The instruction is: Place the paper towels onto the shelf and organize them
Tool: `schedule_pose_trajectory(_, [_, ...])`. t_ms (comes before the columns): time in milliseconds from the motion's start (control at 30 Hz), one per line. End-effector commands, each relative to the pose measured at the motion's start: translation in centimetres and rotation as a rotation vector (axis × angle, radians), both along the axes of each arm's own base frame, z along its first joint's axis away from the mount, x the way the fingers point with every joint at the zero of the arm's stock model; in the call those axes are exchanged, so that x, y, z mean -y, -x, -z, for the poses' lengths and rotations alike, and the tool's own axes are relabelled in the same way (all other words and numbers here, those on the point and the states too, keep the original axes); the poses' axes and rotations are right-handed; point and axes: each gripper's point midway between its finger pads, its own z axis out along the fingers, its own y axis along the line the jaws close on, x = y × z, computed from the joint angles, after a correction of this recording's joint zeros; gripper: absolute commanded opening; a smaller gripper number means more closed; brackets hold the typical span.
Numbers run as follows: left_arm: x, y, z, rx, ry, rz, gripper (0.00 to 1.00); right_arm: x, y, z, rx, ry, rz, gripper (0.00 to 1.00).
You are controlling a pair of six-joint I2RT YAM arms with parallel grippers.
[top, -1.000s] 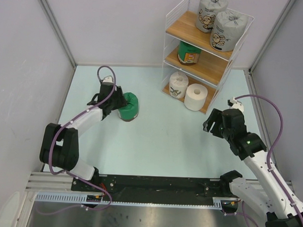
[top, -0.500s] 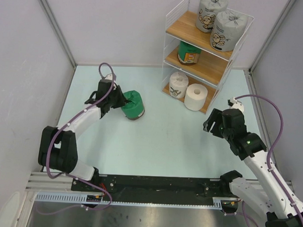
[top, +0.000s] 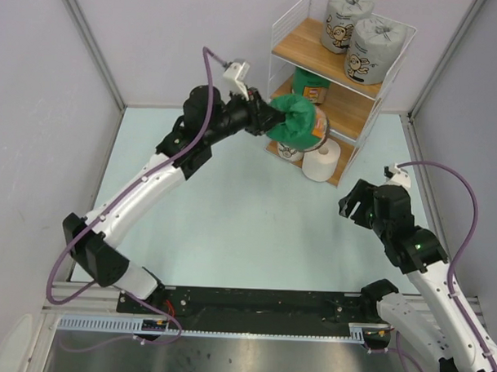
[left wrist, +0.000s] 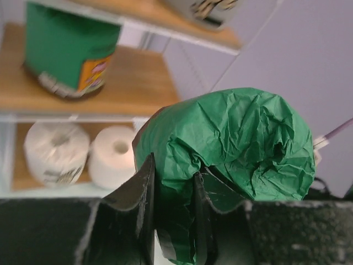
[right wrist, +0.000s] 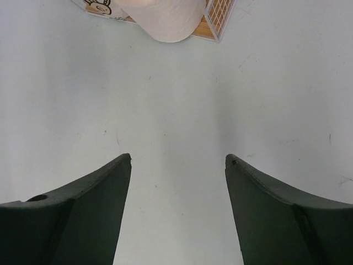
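held roll: green roll [left wrist: 231, 143] pinched in the left pincer [left wrist: 172, 182], lifted off the tabletop [right wrist: 176, 83], just before the shelf [top: 349, 114].
reason: probably carried high to reach the middle board beside the other green roll [left wrist: 69, 49].
in the way: wire frame [top: 271, 64] and that standing roll narrow the gap.
right pincer [right wrist: 177, 157]: wide, nothing inside, over the tabletop.

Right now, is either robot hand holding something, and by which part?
The left hand holds a green-wrapped paper roll, pinching the crumpled wrap on the side nearest the arm. The right hand is open and empty.
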Motion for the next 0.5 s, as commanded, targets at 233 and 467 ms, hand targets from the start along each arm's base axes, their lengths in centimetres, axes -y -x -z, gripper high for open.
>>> schedule_pose_trajectory(233, [6.9,-5.3,-1.8,0.054,0.023,0.029,0.00,1.2,1.1,-2.4,0.057,-0.034,0.056,0.73])
schedule_pose_trajectory(467, [9.5,-7.1,-0.5,0.029,0.002,0.034,0.00,1.5,1.3,-2.4,0.059,-0.027,0.063,0.73])
